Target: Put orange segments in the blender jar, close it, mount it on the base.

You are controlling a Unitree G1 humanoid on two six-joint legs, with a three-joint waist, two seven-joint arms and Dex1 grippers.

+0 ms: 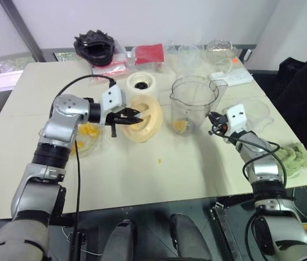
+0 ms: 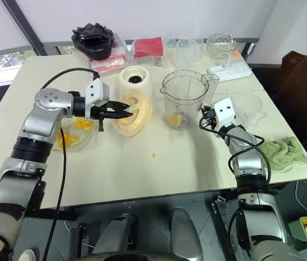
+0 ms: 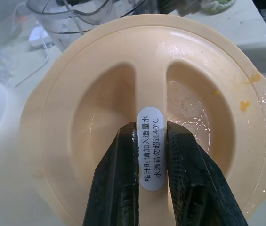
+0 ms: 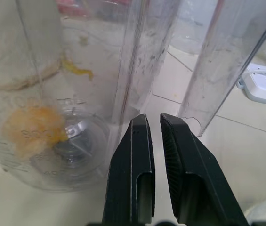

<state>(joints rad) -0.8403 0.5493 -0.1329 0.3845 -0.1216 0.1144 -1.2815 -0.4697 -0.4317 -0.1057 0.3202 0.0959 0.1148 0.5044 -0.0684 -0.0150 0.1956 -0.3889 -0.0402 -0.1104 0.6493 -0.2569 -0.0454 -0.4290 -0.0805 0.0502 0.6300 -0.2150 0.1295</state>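
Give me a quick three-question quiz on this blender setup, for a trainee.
1. True or false: the lid already sits on the jar.
2. What is the left gripper shut on? A) the lid's ridge B) the bowl C) the cloth
3. Fill in: orange pieces lie at the jar's ____.
Key: 1 false; 2 A; 3 bottom.
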